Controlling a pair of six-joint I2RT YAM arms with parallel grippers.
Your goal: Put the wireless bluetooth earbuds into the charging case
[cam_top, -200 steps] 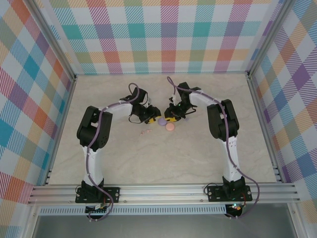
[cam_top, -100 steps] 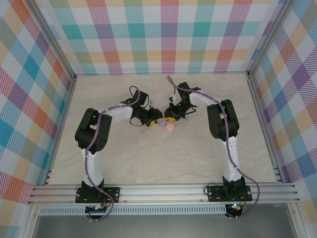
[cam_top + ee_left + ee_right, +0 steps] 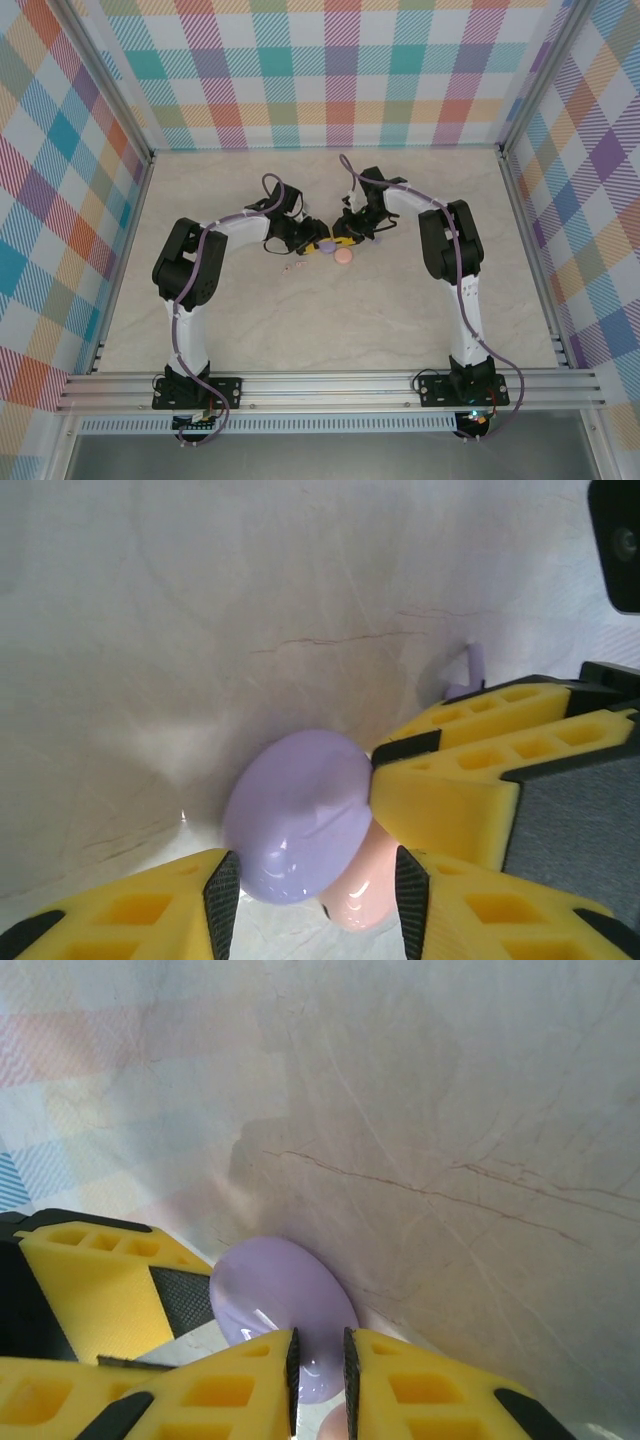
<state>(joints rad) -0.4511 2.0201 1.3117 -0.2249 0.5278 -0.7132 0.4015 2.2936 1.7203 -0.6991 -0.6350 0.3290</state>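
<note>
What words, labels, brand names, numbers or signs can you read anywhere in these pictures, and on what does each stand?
None can be read.
The purple round case, the pink round case, the marble-look table and the plaid walls carry no lettering.
Any marking on the arm bases is too small to tell.

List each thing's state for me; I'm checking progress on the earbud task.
purple case: closed, leaning on the pink case.
pink case: closed, partly under the purple case.
purple earbud: loose on the table, uncased.
pink earbuds: loose on the table.
left claw: open, straddling the purple case.
right claw: shut on the purple case's edge.
</note>
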